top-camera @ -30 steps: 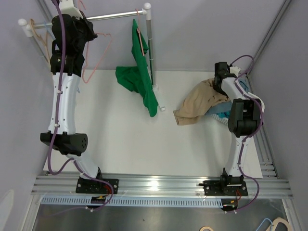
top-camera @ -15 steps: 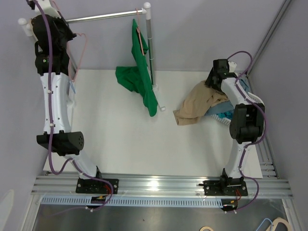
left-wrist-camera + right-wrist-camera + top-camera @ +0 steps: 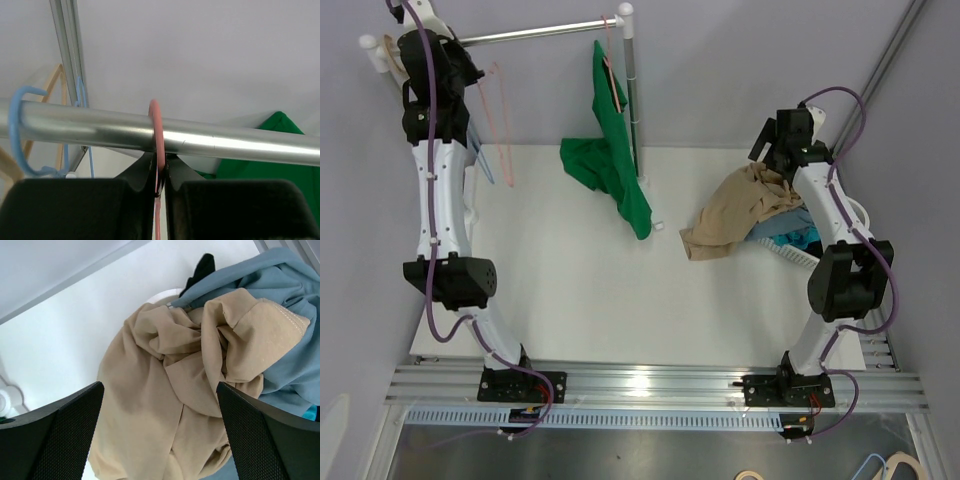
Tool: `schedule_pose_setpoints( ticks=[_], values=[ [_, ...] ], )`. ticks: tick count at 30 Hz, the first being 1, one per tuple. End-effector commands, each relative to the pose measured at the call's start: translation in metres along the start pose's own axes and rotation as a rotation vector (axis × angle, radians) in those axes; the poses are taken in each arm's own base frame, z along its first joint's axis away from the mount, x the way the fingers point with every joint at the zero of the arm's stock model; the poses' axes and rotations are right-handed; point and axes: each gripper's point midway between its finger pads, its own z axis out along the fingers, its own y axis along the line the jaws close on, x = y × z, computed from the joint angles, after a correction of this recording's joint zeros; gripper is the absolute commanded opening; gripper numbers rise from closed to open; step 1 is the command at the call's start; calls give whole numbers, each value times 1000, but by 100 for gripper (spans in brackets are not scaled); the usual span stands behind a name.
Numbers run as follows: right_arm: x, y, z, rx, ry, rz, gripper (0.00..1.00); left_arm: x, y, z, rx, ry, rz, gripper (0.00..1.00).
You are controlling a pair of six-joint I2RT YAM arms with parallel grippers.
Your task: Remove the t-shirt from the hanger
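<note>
A bare pink hanger [image 3: 498, 120] hangs by its hook [image 3: 157, 127] over the metal rail [image 3: 540, 33] at the back left. My left gripper [image 3: 160, 185] is shut on the hook just under the rail [image 3: 225, 142]. A tan t-shirt [image 3: 735, 210] lies crumpled on a clothes pile at the right. My right gripper [image 3: 160, 435] hovers open above that tan t-shirt [image 3: 175, 390], holding nothing. A green t-shirt [image 3: 615, 170] hangs from another hanger [image 3: 613, 80] at the rail's right end, its lower part resting on the table.
A blue hanger [image 3: 17, 130] and a wooden hanger [image 3: 47, 100] hang on the rail left of the pink hook. Under the tan t-shirt lie a blue garment [image 3: 280, 285] and a black one [image 3: 202, 265]. The rack's upright post [image 3: 632, 90] stands beside the green t-shirt.
My left arm has swung the pink hanger left and set its hook on the rail. My right gripper has opened wide and lifted off the tan t-shirt.
</note>
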Motion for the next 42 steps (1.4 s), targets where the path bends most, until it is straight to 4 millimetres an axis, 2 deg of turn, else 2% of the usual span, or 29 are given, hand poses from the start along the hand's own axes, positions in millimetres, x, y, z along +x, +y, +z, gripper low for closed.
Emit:
schedule_pose_setpoints(
  ticks=[1,5,8,11,15,16,19,22,23,26,28,29,30,31,32,33,34,35,36,37,38,40,41,42],
  values=[
    [-11,11,-25,-64,-32,-18,99,-22,-7,4,29,-77,-37,10],
    [-11,9,-30,-65,-38,-17,99,-14,-9,6,40,-53,-43,8],
    [-11,10,-31,-73,-41,-9,99,-8,-8,7,40,-42,-37,1],
    [-12,12,-33,-87,-42,-6,99,-6,-8,6,38,-34,-43,3],
    [-14,14,-37,-99,-51,-4,99,-11,-11,0,49,-39,-56,22],
    [-15,13,-38,-101,-53,-4,99,-18,-11,-5,40,-53,-54,34],
    [-15,16,-40,-119,-53,-3,99,-26,1,-15,-34,-73,-46,55],
    [-17,18,-43,-139,-58,-2,100,-38,1,-30,-44,-94,-46,62],
    [-17,20,-44,-148,-61,0,100,-49,-1,-41,-38,-117,-50,63],
    [-18,23,-47,-165,-61,3,99,-54,-7,-55,-35,-125,-46,68],
    [-19,25,-50,-178,-63,11,100,-64,-9,-71,-56,-140,-38,69],
    [-17,25,-50,-182,-59,10,99,-61,-17,-76,-51,-130,-34,70],
    [-17,25,-50,-188,-59,14,99,-67,-18,-89,-62,-141,-34,71],
    [-17,27,-52,-194,-59,17,99,-61,-7,-94,-123,-122,-40,73],
    [-17,29,-53,-210,-56,16,100,-59,-23,-104,-95,-115,-51,73],
    [-17,31,-54,-225,-55,16,99,-48,-27,-116,-105,-95,-62,74],
    [-16,31,-54,-225,-56,13,100,-50,-22,-124,-122,-109,-71,75],
    [-15,33,-54,-233,-53,8,99,-50,-34,-135,-89,-114,-83,75],
    [-15,33,-55,-234,-53,5,99,-35,-39,-139,-79,-91,-76,75],
    [-15,33,-55,-233,-52,-2,100,-32,-40,-155,-62,-99,-90,76],
    [-16,33,-57,-236,-54,-4,99,-39,-61,-166,10,-135,-117,76],
    [-16,33,-58,-240,-54,-10,100,-14,-76,-171,63,-103,-115,76],
    [-17,31,-59,-239,-57,-10,99,-18,-93,-178,124,-122,-139,76],
    [-17,32,-61,-242,-57,-8,99,-8,-101,-175,151,-103,-146,76]
  ],
)
